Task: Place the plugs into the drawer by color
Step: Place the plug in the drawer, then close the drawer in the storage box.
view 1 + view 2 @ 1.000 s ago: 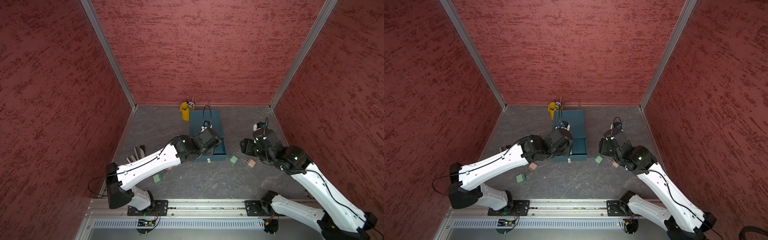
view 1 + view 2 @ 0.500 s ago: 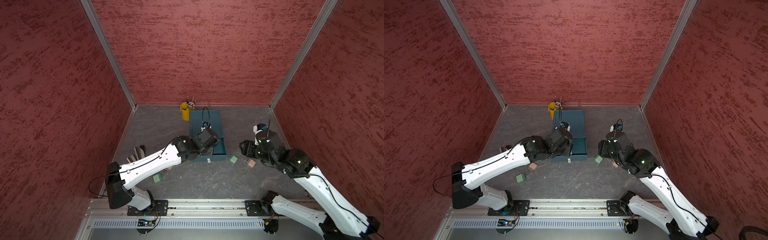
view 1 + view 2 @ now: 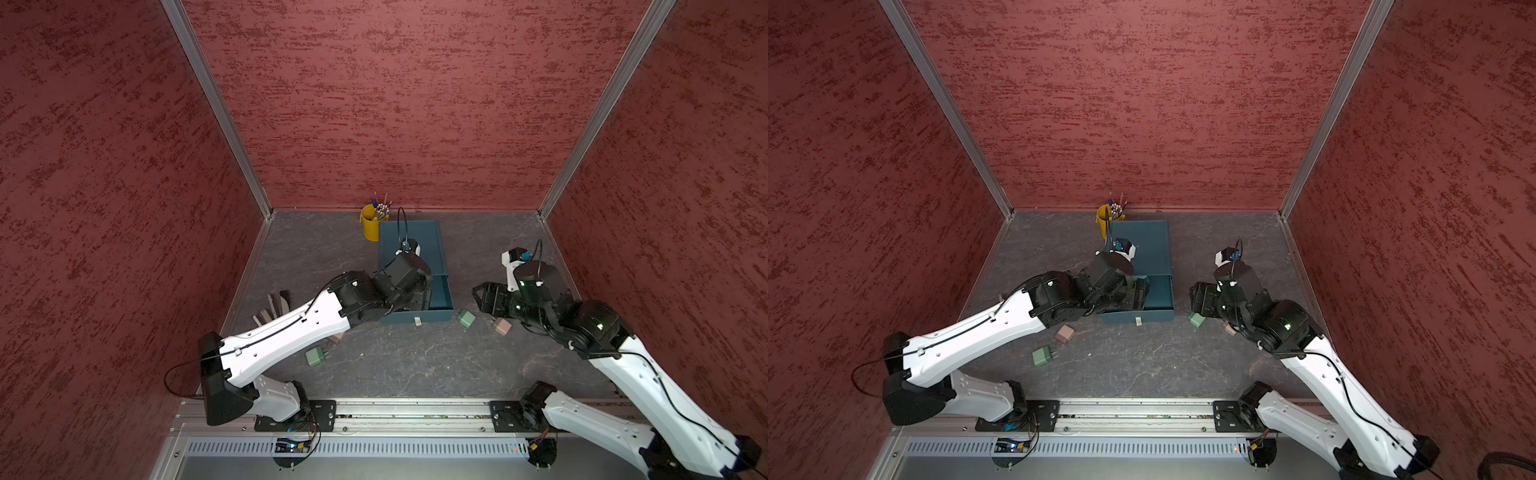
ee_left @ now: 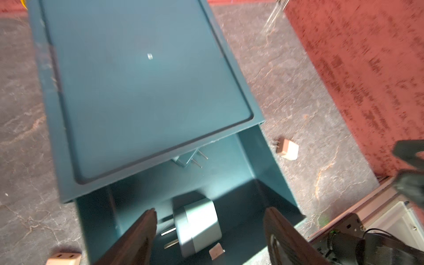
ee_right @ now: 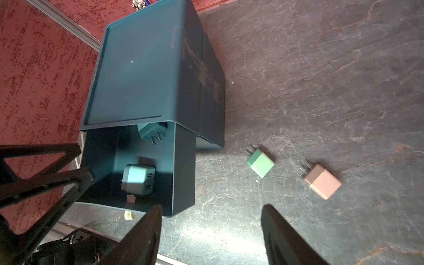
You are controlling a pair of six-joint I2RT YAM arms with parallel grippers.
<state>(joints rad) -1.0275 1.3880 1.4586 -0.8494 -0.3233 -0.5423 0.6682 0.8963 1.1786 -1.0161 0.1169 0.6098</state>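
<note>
Enclosure: three walls in a dark red, rough-streaked finish: back wall (image 3: 395,104), left wall (image 3: 104,187), right wall (image 3: 685,166). Bare aluminium posts (image 3: 216,108) run up both rear corners. Desk (image 3: 415,365): dark grey, stone-look, pale veining, mostly matte. Front edge: silver rail (image 3: 415,409), with a slotted grey strip (image 3: 395,448) just in front of it. Yellow cup (image 3: 369,226) of pens stands by the back wall. Light even, shadows soft — a pale glare lies on the desk in the right wrist view.
</note>
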